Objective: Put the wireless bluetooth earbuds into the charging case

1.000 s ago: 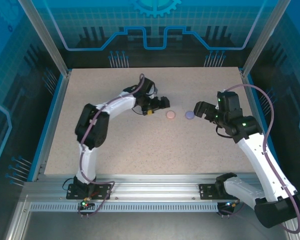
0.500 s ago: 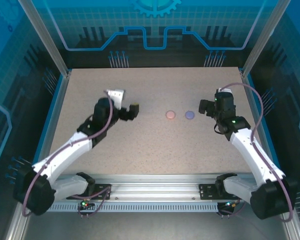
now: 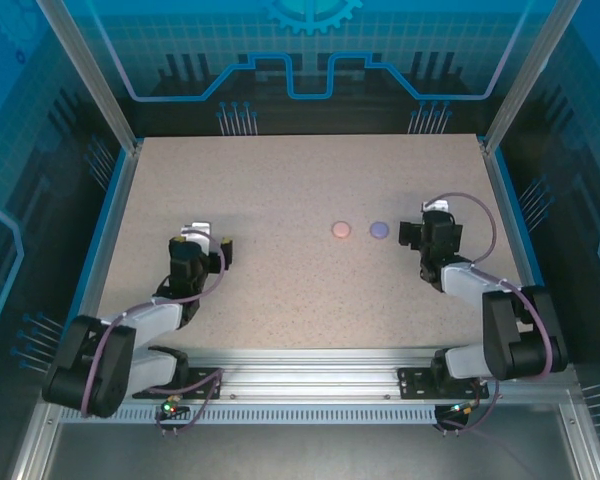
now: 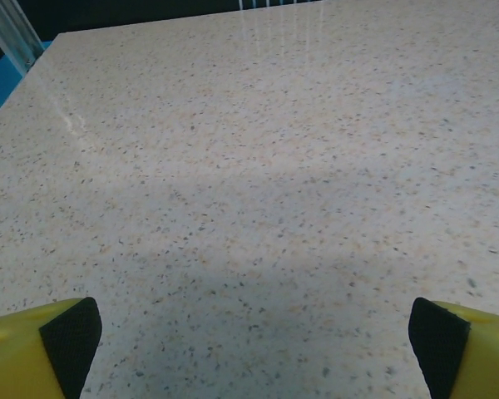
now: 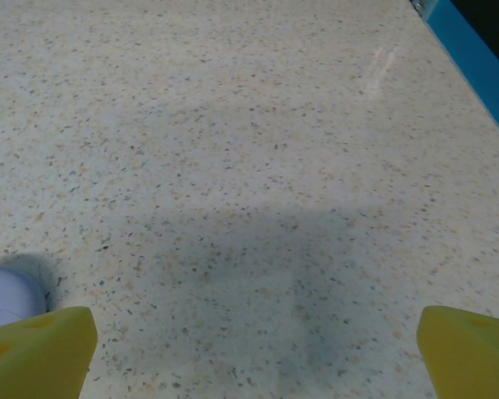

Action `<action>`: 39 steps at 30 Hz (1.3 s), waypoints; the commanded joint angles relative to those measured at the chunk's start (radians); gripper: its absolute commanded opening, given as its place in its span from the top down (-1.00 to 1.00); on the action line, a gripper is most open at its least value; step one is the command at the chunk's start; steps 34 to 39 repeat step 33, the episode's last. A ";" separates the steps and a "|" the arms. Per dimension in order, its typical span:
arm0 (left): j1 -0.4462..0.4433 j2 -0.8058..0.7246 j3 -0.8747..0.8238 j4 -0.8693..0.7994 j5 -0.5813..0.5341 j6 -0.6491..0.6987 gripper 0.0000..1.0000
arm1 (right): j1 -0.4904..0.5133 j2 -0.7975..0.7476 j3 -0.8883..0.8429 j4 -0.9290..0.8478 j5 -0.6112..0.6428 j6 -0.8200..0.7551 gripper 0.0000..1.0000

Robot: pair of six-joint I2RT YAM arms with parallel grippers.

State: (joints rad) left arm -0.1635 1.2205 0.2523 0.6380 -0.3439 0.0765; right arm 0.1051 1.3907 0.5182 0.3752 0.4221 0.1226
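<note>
Folding back toward the near edge, both arms sit closer to their bases, and the right gripper much lower, than a second ago, when they reached out over the middle of the table. The left gripper has gone from just beside the pink case to well apart from it, over bare tabletop on the left. The right gripper has drawn back only a little and is just to the right of the purple case. Both grippers are spread wide with nothing between their fingers. The two round cases lie side by side, lids down, where they were before. The earbuds cannot be made out anywhere; whether they sit inside the shut cases cannot be told. In the right wrist view the purple case is cut off at the lower left, behind a yellow fingertip.
</note>
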 commanded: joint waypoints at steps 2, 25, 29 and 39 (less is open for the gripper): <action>0.056 0.066 -0.001 0.243 0.042 -0.027 -0.98 | 0.010 0.050 -0.131 0.424 -0.081 -0.089 -1.00; 0.163 0.300 0.158 0.163 0.298 -0.078 -0.97 | -0.031 0.113 -0.101 0.407 -0.256 -0.104 -1.00; 0.163 0.303 0.160 0.162 0.298 -0.080 -0.98 | -0.050 0.115 -0.085 0.378 -0.336 -0.115 -1.00; 0.163 0.301 0.159 0.162 0.298 -0.078 -0.97 | -0.045 0.114 -0.092 0.390 -0.330 -0.120 -1.00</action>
